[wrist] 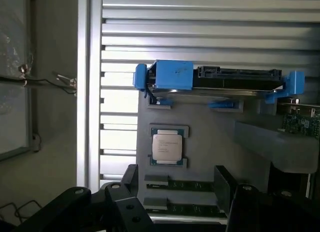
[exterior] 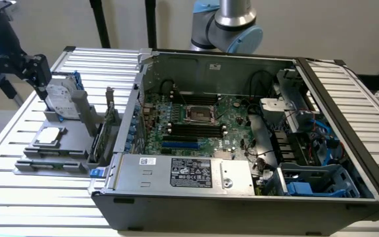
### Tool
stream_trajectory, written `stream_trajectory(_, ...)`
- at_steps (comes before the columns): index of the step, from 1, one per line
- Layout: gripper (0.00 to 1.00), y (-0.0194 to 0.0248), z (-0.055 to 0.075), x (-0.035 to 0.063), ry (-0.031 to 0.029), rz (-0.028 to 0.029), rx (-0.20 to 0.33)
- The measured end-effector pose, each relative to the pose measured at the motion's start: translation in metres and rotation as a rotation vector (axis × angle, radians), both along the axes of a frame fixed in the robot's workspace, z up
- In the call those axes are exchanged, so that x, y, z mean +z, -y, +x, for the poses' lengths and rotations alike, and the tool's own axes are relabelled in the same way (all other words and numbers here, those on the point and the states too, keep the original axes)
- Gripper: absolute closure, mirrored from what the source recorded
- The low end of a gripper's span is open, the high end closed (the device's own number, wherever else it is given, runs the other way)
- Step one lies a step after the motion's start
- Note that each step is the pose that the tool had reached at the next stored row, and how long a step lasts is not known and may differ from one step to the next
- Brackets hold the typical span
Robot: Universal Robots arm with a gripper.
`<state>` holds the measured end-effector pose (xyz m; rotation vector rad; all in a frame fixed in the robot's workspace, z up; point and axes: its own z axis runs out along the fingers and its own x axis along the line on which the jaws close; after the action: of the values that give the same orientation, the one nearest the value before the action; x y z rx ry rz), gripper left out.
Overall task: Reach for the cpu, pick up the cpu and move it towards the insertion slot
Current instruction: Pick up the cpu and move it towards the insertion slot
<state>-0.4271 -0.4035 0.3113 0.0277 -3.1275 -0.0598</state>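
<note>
This is a robotics lab bench. At the exterior view's top centre, a grey-and-blue robot arm (exterior: pixel 232 24) rises behind an open computer case (exterior: pixel 176 217). The case's motherboard (exterior: pixel 229 123) is bared, and it sits on a slatted aluminium table (exterior: pixel 31 197). At centre left, a grey holder (exterior: pixel 51 160) presents a hard drive (exterior: pixel 61 101) and the cpu (exterior: pixel 50 136) as test pieces. A plain beige wall (exterior: pixel 321 24) runs along the top.

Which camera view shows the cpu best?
The wrist view: it looks straight down on the cpu, showing its whole silvery lid in the grey holder. The exterior view shows the cpu small and slanted, at the exterior view's left.
</note>
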Motion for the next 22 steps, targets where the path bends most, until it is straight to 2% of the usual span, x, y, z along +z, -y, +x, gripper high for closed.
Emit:
stream_trajectory(13, 0.29, 0.0007, -0.005, -0.0236, 0.0000, -0.0009, -0.003)
stream_trajectory(22, 0.29, 0.0007, -0.008, -0.0401, 0.0001, -0.0053, -0.005)
